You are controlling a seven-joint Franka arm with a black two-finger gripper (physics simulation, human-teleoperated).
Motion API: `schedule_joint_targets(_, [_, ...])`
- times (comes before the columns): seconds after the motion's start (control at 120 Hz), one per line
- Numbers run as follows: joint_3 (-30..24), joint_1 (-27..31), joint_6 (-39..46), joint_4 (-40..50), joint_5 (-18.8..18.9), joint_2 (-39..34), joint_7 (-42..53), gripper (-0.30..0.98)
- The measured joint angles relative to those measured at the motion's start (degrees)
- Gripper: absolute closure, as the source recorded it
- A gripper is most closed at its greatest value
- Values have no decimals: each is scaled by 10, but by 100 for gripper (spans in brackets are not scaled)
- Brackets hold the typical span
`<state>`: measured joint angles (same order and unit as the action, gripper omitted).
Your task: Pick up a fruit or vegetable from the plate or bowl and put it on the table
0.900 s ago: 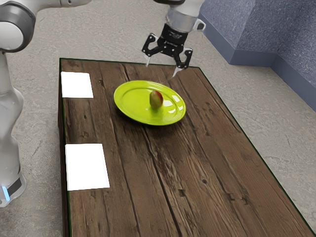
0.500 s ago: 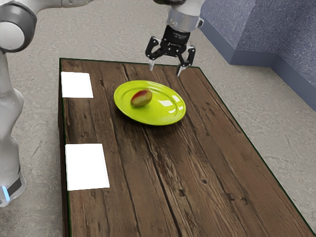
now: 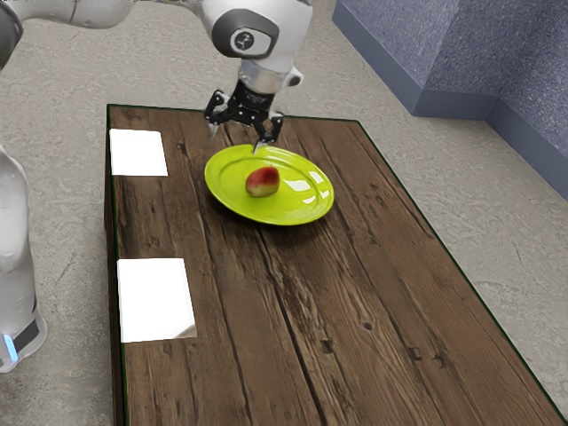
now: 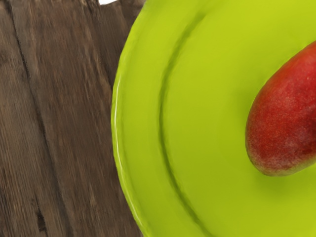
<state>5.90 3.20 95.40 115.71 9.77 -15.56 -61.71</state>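
Observation:
My gripper (image 3: 235, 142) is open above the far rim of the plate, toward the exterior view's left, with nothing between its fingers. The yellow-green plate (image 3: 306, 201) lies on the wooden table (image 3: 266, 302). On the plate rests a red and yellowish mango (image 3: 263, 182), apart from the gripper. In the wrist view the red mango (image 4: 284, 123) is partly cut off at the picture's edge, on the green plate (image 4: 207, 123).
Two white squares, one farther (image 3: 138, 153) and one nearer (image 3: 156, 300), lie along the table's edge at the exterior view's left. Bare wood surrounds the plate. A blue-grey wall (image 3: 479, 62) stands beyond the table.
The hand has moved toward the exterior view's left and somewhat lower. The mango has rolled about on the plate, first toward the exterior view's left, then slightly back, and turned. The gripper has stayed open.

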Motion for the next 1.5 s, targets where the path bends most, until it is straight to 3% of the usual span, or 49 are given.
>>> schedule_joint_targets(0.175, [-20,-1,100,26,8,6,166,0])
schedule_joint_targets(0.3, [-22,4,154,94,6,-36,263,0])
schedule_joint_targets(0.633, [-19,43,228,122,-8,-31,441,0])
schedule_joint_targets(1.017, [-6,73,246,115,-54,10,544,0])
schedule_joint_targets(1.5, [-6,85,294,111,-62,60,592,0])
